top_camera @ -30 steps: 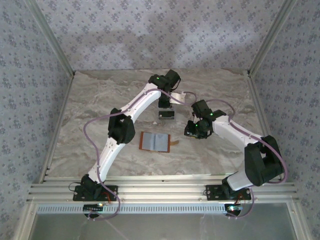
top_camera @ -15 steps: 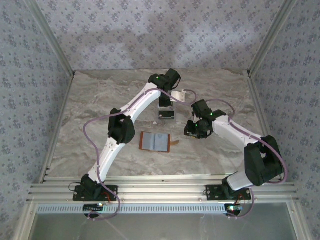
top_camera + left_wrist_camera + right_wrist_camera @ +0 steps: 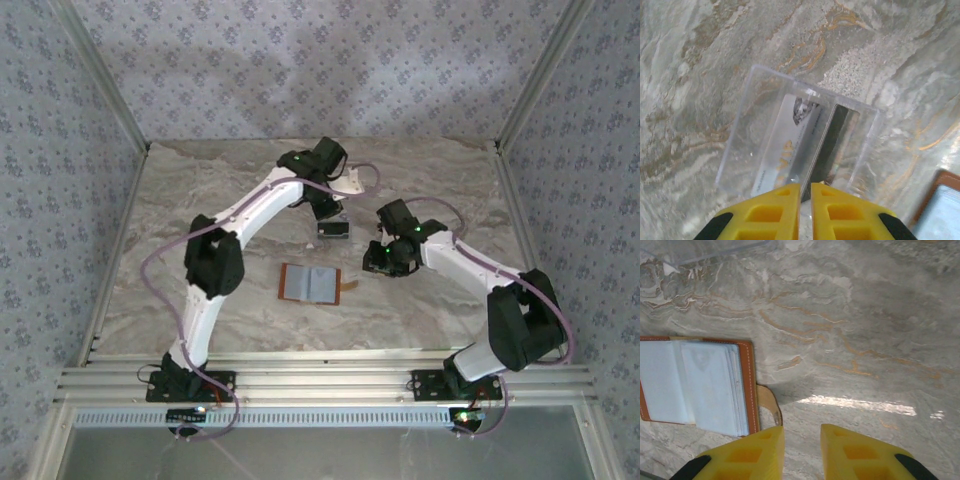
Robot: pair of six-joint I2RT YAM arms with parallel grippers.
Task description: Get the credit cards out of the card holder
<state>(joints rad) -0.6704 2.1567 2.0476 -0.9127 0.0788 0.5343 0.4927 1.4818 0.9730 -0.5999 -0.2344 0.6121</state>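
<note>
Stone, plastic, leather
The counter [image 3: 880,340] looked like glossy veined marble; the tray [image 3: 755,115] was clear plastic; the card holder [image 3: 747,385] matt leather.

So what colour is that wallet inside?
The card holder is pale grey-blue inside, with an orange-brown rim; right wrist view.

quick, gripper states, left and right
left gripper: part open, empty, over the clear tray
right gripper: open, empty
</note>
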